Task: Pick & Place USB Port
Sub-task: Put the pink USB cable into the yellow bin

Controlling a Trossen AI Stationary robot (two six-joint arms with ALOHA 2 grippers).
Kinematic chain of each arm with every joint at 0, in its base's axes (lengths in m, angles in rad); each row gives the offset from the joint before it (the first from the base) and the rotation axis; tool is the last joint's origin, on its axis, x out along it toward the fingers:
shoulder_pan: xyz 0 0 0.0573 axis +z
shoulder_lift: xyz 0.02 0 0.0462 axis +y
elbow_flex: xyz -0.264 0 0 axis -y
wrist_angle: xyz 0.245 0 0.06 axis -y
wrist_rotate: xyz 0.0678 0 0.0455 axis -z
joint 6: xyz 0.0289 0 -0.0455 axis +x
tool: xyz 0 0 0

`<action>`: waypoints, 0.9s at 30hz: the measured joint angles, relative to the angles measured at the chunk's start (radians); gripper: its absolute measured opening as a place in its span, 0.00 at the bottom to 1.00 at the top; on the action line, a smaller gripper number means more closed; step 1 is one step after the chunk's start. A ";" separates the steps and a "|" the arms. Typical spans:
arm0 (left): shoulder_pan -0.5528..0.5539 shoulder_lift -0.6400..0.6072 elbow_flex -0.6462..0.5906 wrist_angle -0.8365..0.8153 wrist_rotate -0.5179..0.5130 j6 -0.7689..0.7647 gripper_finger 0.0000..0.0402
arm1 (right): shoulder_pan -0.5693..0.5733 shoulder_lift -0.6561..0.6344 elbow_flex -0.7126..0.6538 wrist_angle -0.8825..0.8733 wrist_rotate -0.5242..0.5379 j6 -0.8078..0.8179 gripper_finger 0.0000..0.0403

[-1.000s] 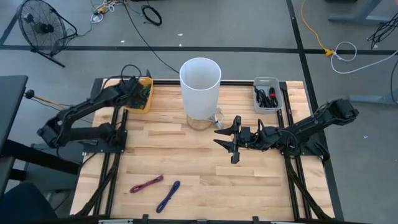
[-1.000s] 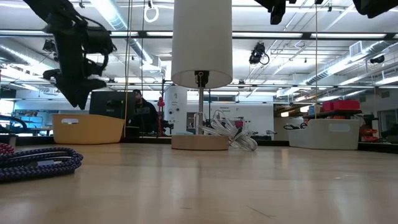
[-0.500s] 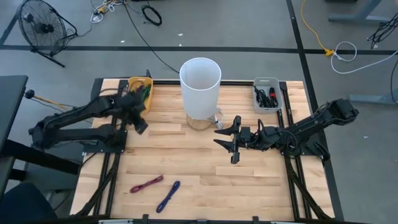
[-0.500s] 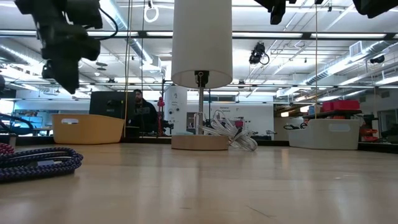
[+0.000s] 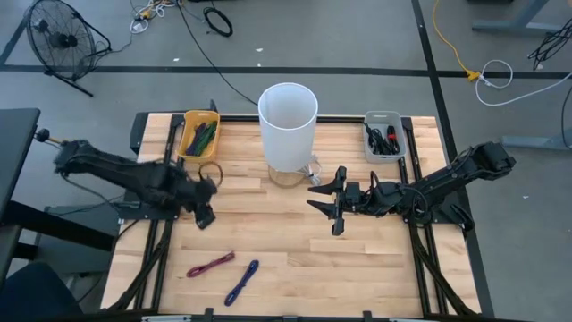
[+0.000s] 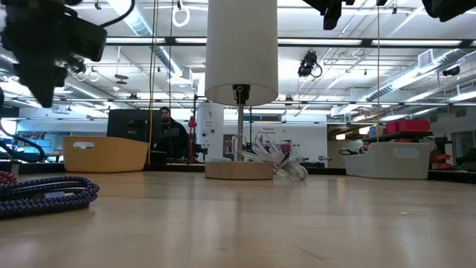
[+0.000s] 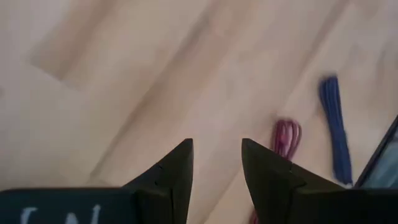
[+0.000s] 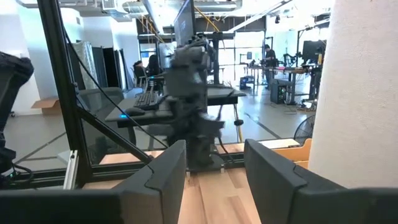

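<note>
USB cables (image 5: 222, 273) untouched on table | left tool (image 5: 203, 215) open, empty

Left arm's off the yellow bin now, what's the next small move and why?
Probably carry the left gripper on toward the red cable and blue cable, then descend. Its fingers are open with nothing between them, and both cables lie ahead on the table.

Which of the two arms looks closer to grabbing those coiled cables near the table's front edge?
The left gripper: open, it hangs nearest the red cable and blue cable. The right gripper waits mid-table.
</note>
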 joint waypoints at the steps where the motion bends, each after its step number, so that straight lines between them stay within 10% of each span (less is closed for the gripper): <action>1: -0.042 0.024 0.000 0.015 -0.005 -0.021 0.35 | 0.000 0.000 0.000 -0.002 0.000 0.000 0.41; 11: -0.366 0.311 0.000 0.184 -0.010 -0.257 0.35 | 0.000 0.000 0.000 -0.002 0.000 0.000 0.41; 27: -0.589 0.523 -0.001 0.404 -0.030 -0.471 0.35 | 0.000 0.000 0.000 -0.004 0.000 0.016 0.41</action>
